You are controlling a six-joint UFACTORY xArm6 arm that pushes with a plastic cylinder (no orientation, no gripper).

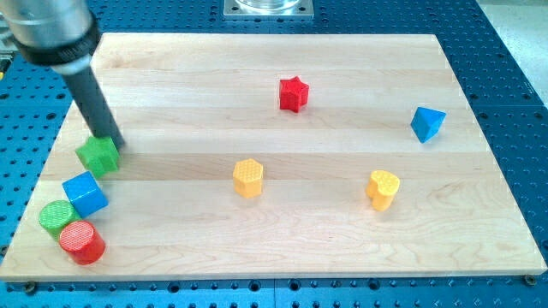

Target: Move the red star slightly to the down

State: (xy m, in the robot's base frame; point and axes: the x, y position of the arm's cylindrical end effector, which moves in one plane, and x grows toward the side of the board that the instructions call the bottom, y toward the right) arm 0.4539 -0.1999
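The red star (293,93) sits on the wooden board in the upper middle of the view. My tip (114,142) is far to its left, touching the top right of a green block (98,156) near the board's left edge. The dark rod slants up from there to the view's top left corner.
A blue cube (85,194), a green cylinder (56,219) and a red cylinder (82,242) cluster at the lower left. A yellow hexagon block (248,178) sits in the middle, a yellow heart (383,189) at lower right, a blue triangular block (426,124) at right.
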